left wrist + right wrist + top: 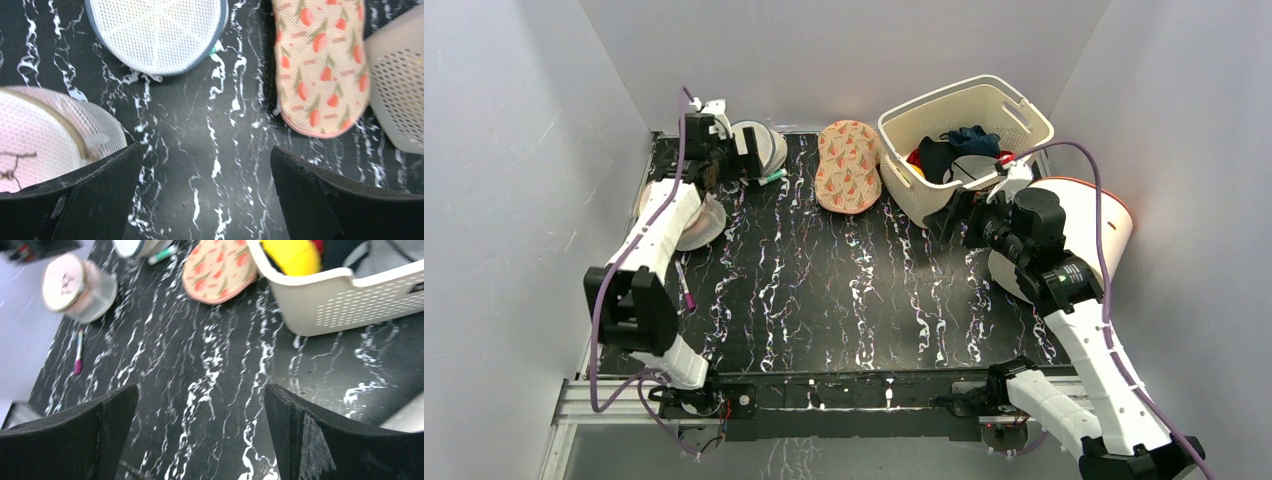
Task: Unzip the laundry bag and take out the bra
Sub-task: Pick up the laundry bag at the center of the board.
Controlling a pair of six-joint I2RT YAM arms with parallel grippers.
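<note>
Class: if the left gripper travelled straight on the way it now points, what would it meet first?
Probably the bare black marbled table, just ahead of the open left gripper; the laundry bag lies beyond that spot, though depth is unclear.

White arms (664, 225) — black jaws, purple cables (1103, 250)

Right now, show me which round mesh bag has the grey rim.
The laundry bag at the back, plain-topped; the bag by the left wall has a tan rim and drawing.

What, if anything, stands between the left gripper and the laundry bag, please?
Nothing visible does: only bare table lies between the open left gripper and the laundry bag.
</note>
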